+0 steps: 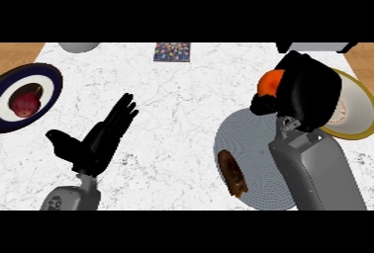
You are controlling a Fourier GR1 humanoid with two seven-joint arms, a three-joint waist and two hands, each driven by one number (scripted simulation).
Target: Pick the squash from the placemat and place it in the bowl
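Marble-patterned white desk [182, 123] fills the head view, with strips of wood showing at its far left and far right corners.

The right hand [303, 91] comes up from the lower right on its grey forearm [318, 173] and is raised over the right side of the desk. Its black fingers are curled round the orange squash [272, 81], which peeks out at the hand's left side; only a small part of the squash shows, the rest hidden by the palm. The squash is off the placemat [252, 143] and held just at the left rim of the bowl [354, 111]. The bowl is cream inside with a yellow rim and sits at the right edge of the view, largely covered by the hand. Whether the squash is over the bowl's opening or just beside it cannot be told.

The placemat is a round grey mat, below and left of the bowl, partly under the right forearm. On its lower left part lies a brown, elongated item [232, 173].

The left hand [99, 138] shows at lower left, open, fingers straight and pointing up toward the far side, thumb spread to the left, holding nothing.

At the left edge lies a dark blue plate [45, 79] with a white ring, carrying a reddish item [25, 104]. At the far edge a grey round object [79, 46] is cut off by the view, a small patterned dark card [171, 52] lies beside it, and a pale box-like object [314, 46] sits at far right.
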